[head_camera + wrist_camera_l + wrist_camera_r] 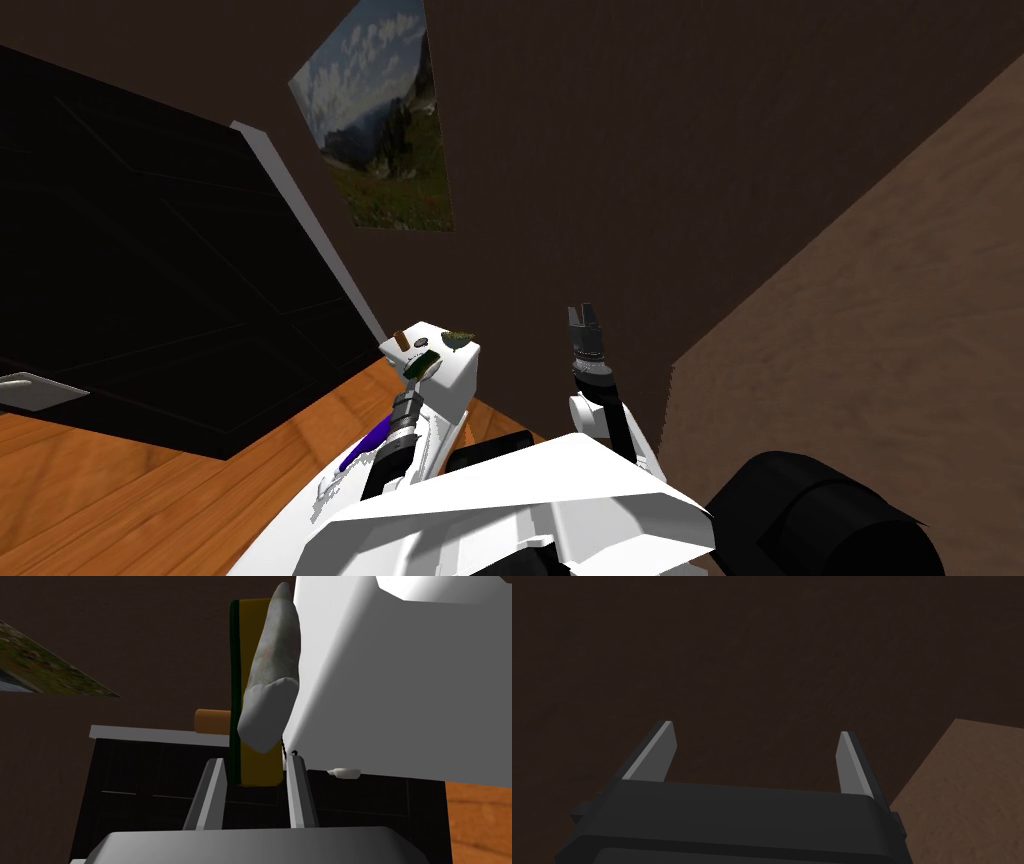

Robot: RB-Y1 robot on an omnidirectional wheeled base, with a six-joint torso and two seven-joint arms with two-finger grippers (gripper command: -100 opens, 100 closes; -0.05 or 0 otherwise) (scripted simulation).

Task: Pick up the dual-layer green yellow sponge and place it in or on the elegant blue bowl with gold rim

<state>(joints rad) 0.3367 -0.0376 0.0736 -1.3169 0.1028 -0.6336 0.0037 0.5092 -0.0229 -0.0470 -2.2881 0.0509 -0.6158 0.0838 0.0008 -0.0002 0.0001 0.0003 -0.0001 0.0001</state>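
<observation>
The green and yellow sponge [252, 741] stands on edge between the fingers of my left gripper [255, 760], which is shut on it. A pale, mottled whitish object [272, 676] leans against the sponge's yellow side; I cannot tell what it is. In the head view the left gripper [418, 372] holds the sponge [420, 362] at the front face of a small white block-like stand [455, 375]. A blue-violet shape [362, 447] shows beside my left forearm, mostly hidden. My right gripper [583, 318] is raised before the dark wall, open [757, 731] and holding nothing.
On the white stand [400, 676] sit a brown cylinder [402, 340] and a dark greenish item [458, 335]. A dark door with a grey frame stands to the left. A landscape picture [385, 130] hangs on the wall. The floor [150, 480] is wood.
</observation>
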